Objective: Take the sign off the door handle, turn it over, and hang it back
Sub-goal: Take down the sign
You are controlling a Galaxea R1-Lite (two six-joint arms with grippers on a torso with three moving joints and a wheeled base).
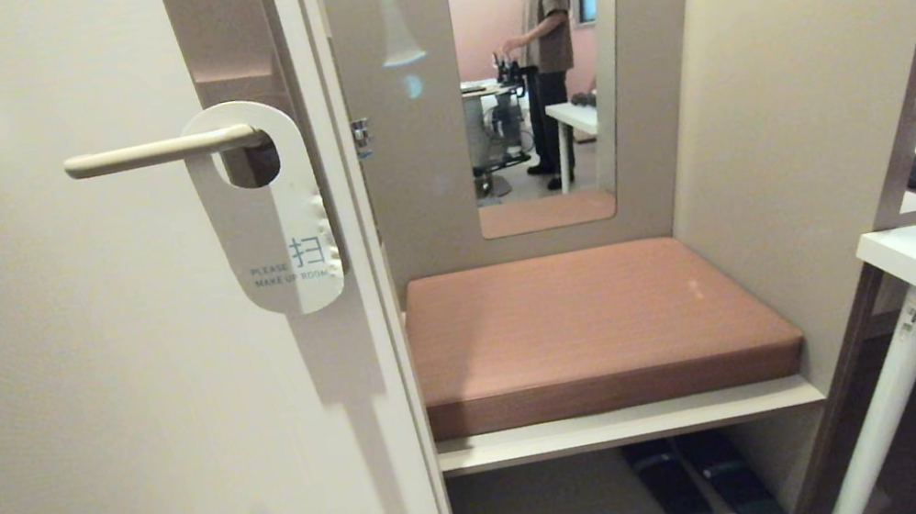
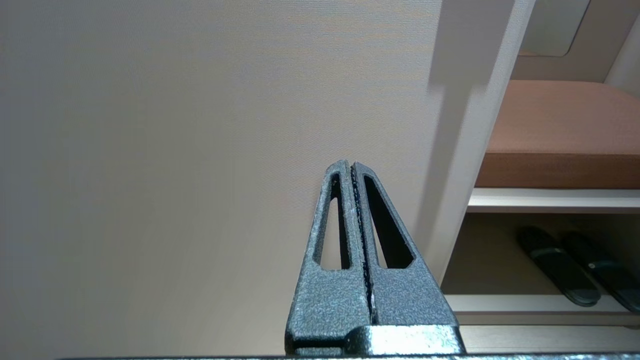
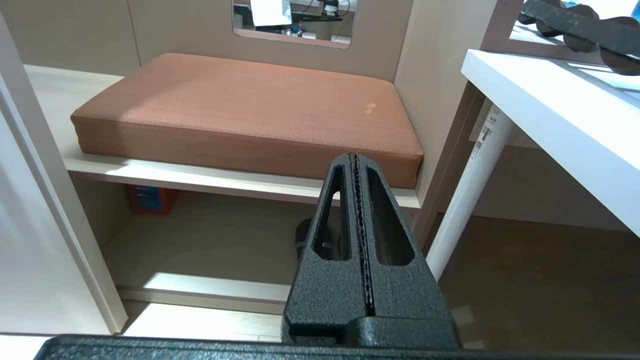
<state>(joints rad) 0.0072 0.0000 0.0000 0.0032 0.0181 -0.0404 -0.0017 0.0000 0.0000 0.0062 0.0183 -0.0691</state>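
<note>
Above, the sign is seen hung on the door handle, white "PLEASE MAKE UP ROOM" face outward, well apart from both tools. Left gripper and right gripper are shown fully closed, empty, touching nothing, parked low.

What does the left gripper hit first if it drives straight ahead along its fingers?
Most likely the door. The left gripper is shut and points at that plain cream panel, close to its edge; nothing shows between them. Depth is hard to judge.
</note>
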